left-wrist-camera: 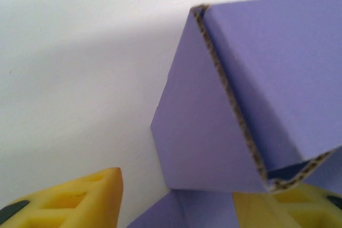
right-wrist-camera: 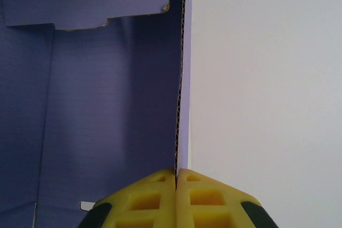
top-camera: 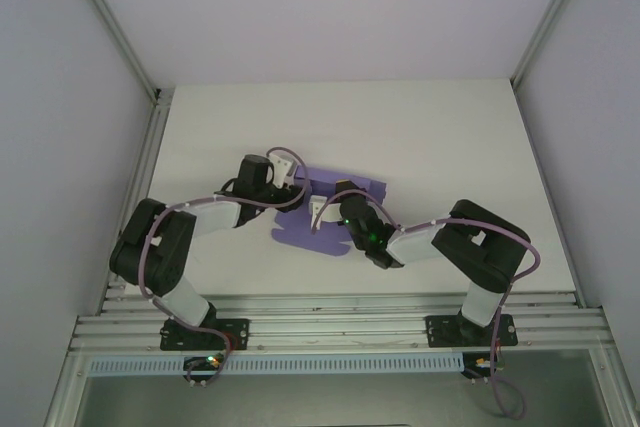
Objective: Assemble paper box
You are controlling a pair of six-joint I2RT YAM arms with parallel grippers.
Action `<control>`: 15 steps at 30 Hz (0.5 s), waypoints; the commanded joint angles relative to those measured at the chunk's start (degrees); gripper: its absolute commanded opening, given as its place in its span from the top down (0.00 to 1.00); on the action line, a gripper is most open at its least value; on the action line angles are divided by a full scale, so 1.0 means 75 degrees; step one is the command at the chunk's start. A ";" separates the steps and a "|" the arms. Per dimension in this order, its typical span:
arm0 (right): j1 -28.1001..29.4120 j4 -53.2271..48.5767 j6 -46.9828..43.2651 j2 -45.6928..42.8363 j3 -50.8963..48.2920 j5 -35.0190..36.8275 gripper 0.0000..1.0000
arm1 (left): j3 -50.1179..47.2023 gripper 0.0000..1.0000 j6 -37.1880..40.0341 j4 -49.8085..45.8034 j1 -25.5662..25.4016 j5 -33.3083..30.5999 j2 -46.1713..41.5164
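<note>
1. Box (top-camera: 322, 237) lies part folded at the middle of the table (top-camera: 460, 137), toward its near edge.
2. My right gripper (right-wrist-camera: 176, 177) is clenched on an upright wall's edge.
3. My left gripper (left-wrist-camera: 184, 190) stands parted around a folded corner.

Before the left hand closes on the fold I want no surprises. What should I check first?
1. The right hand is shut on a paper box wall: ok.
2. The folded flap sits between the left hand fingers: ok.
3. The left hand grips the flap: not ok, there is a gap beside one finger.
4. The box lies on the table: ok.
5. The tabs are locked: cannot tell.
</note>
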 commanded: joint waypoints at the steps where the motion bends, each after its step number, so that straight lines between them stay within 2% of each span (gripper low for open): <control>1: 0.0045 -0.1239 0.0255 0.0062 -0.0031 -0.0436 1.00 | -0.0003 0.51 0.0273 0.1333 -0.0079 0.0223 0.0050; 6: 0.0015 -0.1437 0.0373 0.0004 0.0012 -0.0471 1.00 | 0.0221 0.67 0.0320 0.1364 -0.0180 -0.0261 0.0244; 8: 0.0010 -0.1570 0.0461 -0.0024 0.0054 -0.0484 1.00 | 0.0323 0.76 0.0326 0.1271 -0.0313 -0.0882 0.0341; 11: 0.0010 -0.1540 0.0510 -0.0035 0.0051 -0.0471 1.00 | 0.0397 0.80 0.0503 0.1068 -0.0604 -0.1864 0.0429; 15: -0.0001 -0.1812 0.0766 -0.0191 0.0116 -0.0582 1.00 | 0.0536 1.00 0.0531 0.0807 -0.0903 -0.3433 0.0812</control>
